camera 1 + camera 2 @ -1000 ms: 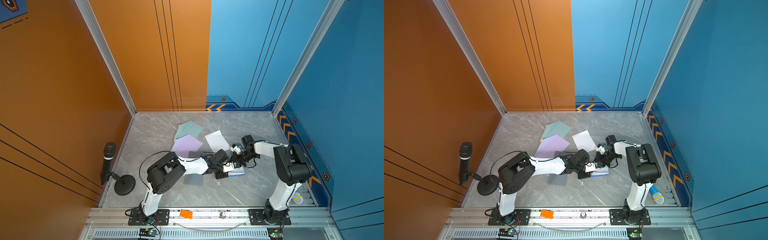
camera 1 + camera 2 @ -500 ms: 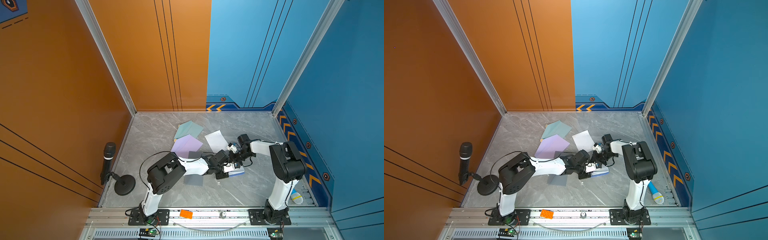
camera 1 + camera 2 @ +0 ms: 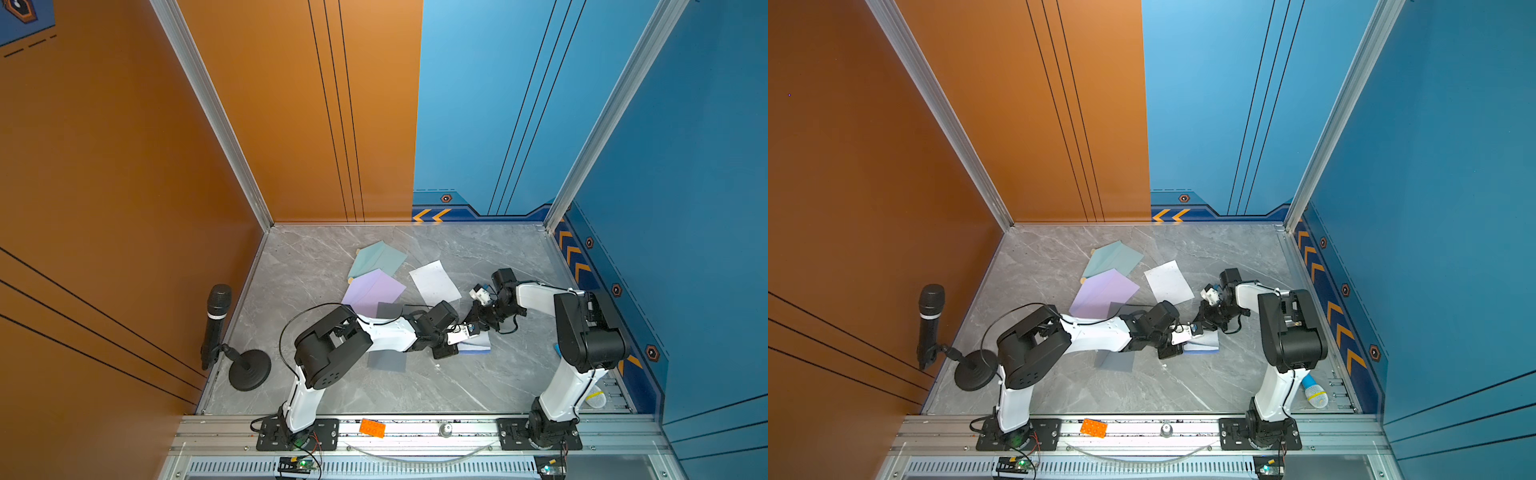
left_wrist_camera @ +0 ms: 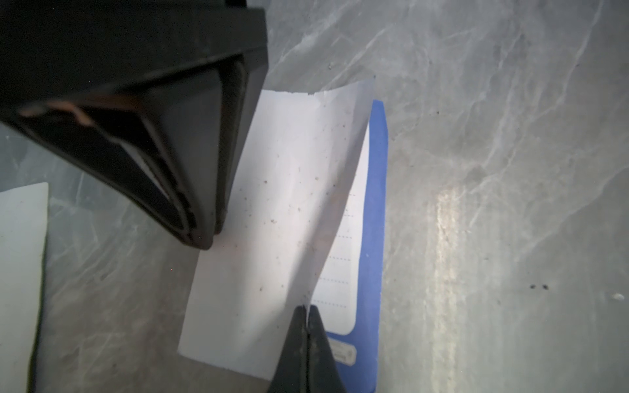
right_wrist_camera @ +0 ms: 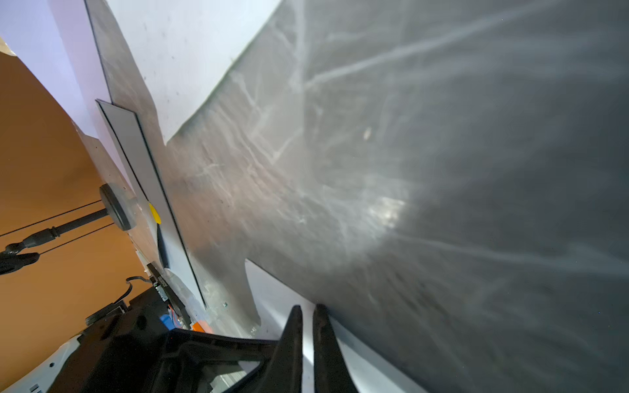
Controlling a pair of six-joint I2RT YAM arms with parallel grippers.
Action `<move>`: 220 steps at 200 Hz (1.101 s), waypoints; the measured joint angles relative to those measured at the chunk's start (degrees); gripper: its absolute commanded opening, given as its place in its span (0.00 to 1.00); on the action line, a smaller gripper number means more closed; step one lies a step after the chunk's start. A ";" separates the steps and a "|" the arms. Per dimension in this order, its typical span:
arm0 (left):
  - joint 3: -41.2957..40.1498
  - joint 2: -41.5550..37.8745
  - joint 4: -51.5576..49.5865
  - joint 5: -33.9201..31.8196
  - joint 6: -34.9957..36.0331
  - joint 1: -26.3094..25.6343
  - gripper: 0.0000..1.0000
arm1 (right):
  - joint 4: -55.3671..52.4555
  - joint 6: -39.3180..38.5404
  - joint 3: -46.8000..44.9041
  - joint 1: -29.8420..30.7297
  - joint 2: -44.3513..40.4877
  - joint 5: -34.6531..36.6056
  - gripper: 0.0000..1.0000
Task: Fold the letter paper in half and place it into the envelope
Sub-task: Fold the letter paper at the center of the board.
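White blue-bordered letter paper (image 4: 272,204) lies on grey marble table (image 3: 415,386) between our arms, apart from lilac paper envelope (image 3: 374,291). Left gripper (image 4: 307,311) clenched on raised flap's corner. Flap's long edge runs straight away from its tips, with blue-bordered half flat just beyond. Right gripper (image 5: 308,308) nearly closed beside flap; we cannot tell whether it pinches paper. We judge left arm better placed to lay flap over.

Two matching arms: left arm (image 3: 386,332) and right arm (image 3: 536,293), smooth white shells broken up by chunky black joint housings. Flat black base plates (image 3: 328,432) sit under each. There's a thin black cable (image 3: 281,340) looping off the left one. A white camera block (image 3: 481,293) with a blue dab is at the wrist. Left gripper (image 4: 306,311): matte black fingers (image 4: 323,347) tapering to thin tips.
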 measured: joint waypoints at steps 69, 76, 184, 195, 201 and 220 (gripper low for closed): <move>-1.51 -0.11 2.82 0.00 -0.87 0.00 0.00 | -1.53 -0.22 -3.45 -6.40 -5.79 6.64 0.12; -1.55 -0.11 2.97 0.00 -1.07 0.00 0.00 | -1.57 -0.17 -3.65 -6.95 -6.38 7.21 0.12; -2.89 -0.39 5.22 -0.17 -4.04 0.00 0.00 | -2.99 3.08 -7.26 -13.40 -18.67 10.54 0.28; -3.13 -0.44 5.64 -0.20 -4.52 0.00 0.00 | -2.99 3.50 -8.26 -13.33 -20.81 9.88 0.31; -3.30 -0.44 5.95 -0.20 -4.83 0.00 0.00 | -2.99 3.76 -8.92 -13.20 -21.73 9.60 0.31; -3.65 -0.52 6.60 -0.33 -5.70 0.00 0.00 | -2.97 4.39 -11.26 -12.57 -23.10 8.70 0.33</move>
